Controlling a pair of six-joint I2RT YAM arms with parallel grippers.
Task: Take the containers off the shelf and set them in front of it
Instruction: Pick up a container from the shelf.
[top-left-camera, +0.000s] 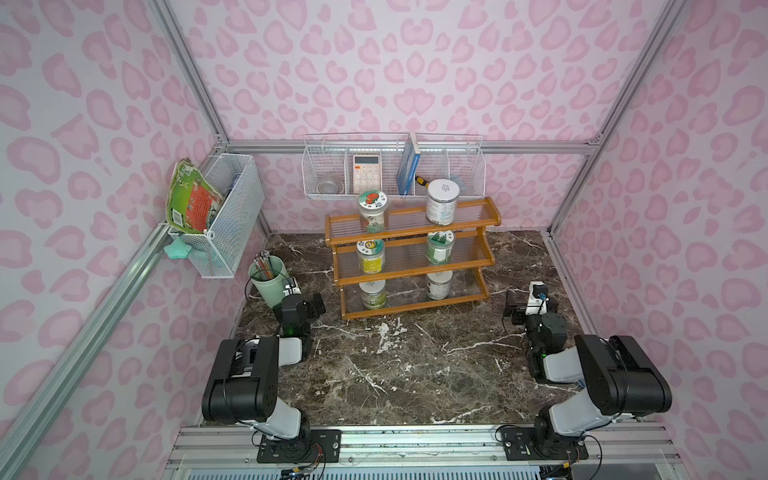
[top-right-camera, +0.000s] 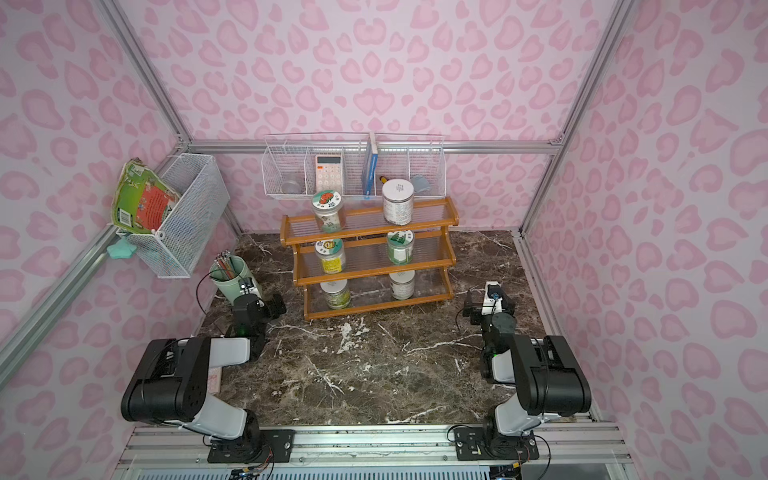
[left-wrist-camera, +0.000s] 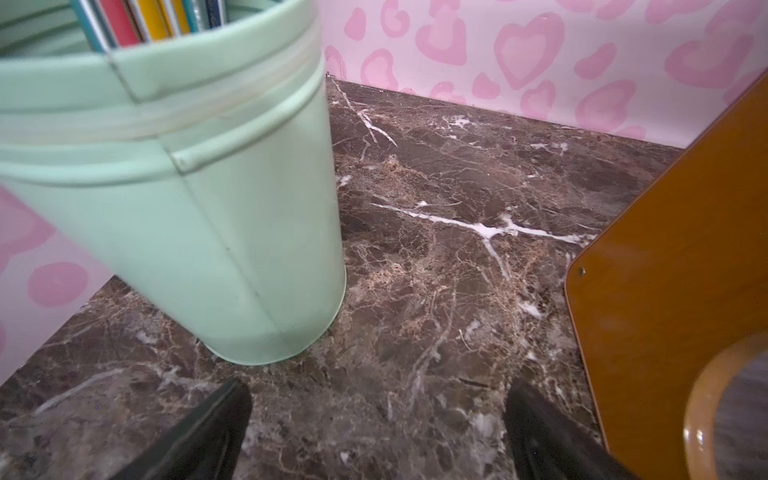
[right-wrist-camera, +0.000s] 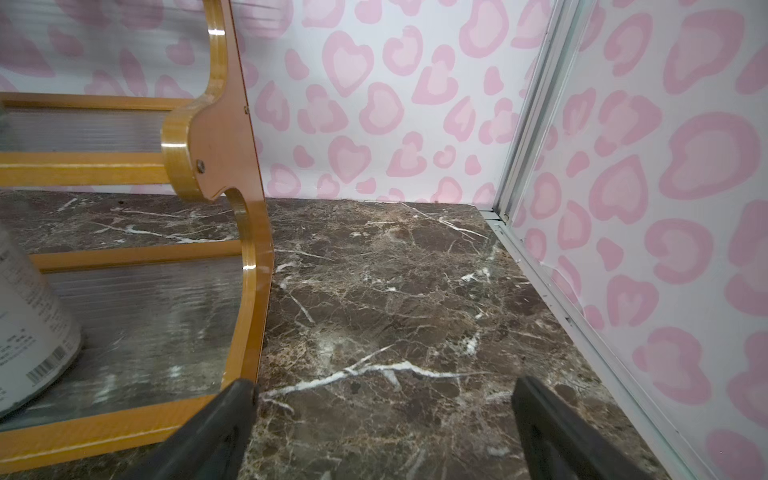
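Observation:
The orange-brown stepped shelf (top-left-camera: 415, 306) (top-right-camera: 376, 306) stands at the back of the table in both top views. Several white-lidded containers stand on it, two per tier. Cartoon-sticker jars (top-left-camera: 372, 212) (top-left-camera: 370, 256) are on the left, a plain one (top-left-camera: 442, 202) at the top right, a green-sticker one (top-left-camera: 440, 248) below it. My left gripper (top-left-camera: 316, 305) (left-wrist-camera: 378, 392) is open and empty, left of the shelf's side panel (left-wrist-camera: 665, 291). Beside the shelf's right end (right-wrist-camera: 232, 137), my right gripper (top-left-camera: 512, 309) (right-wrist-camera: 384, 386) is open over bare marble. The bottom plain jar (right-wrist-camera: 29, 324) shows beyond it.
A mint-green pencil cup (top-left-camera: 269, 280) (left-wrist-camera: 187, 208) stands close to my left gripper. White wire baskets hang on the back wall (top-left-camera: 392, 166) and left wall (top-left-camera: 226, 212). A metal frame rail (right-wrist-camera: 540, 257) edges the table on the right. Marble tabletop (top-left-camera: 395, 365) spreads before the shelf.

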